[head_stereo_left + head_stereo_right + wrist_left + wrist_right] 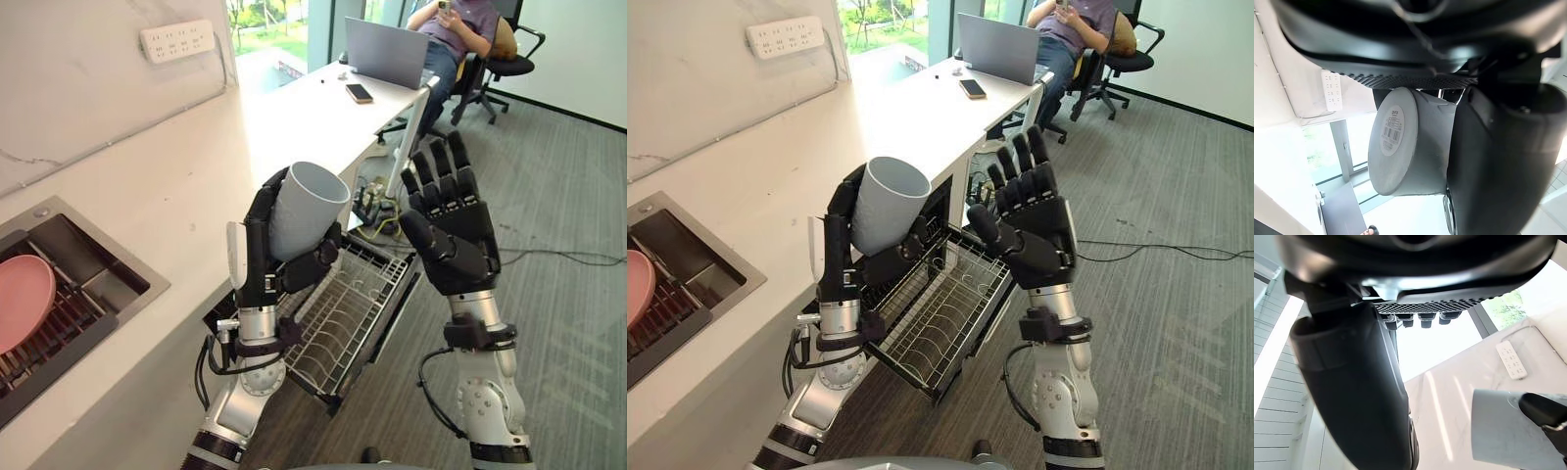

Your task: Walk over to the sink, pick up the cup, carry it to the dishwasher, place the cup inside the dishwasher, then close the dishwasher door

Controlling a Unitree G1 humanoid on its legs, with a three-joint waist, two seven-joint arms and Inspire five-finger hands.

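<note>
1. one grey cup [304, 211] sits in the left hand [257, 259], whose fingers and thumb curl round its lower body; the cup is tilted, its open mouth facing up and toward the robot's head.
2. the cup is held in the air off the edge of the white counter [196, 176], above a wire dishwasher rack [343, 318] that is pulled out below.
3. the right hand [453, 230] is raised just beside the cup, apart from it, fingers straight and spread, holding nothing.
4. the sink [108, 269] lies at the near left of the counter, with a pink plate [20, 299] inside it.
5. a white power strip [177, 40] is fixed to the wall behind the counter.
6. a laptop [385, 51] and a phone [359, 93] lie at the far end, where a person [456, 29] sits in an office chair.
</note>
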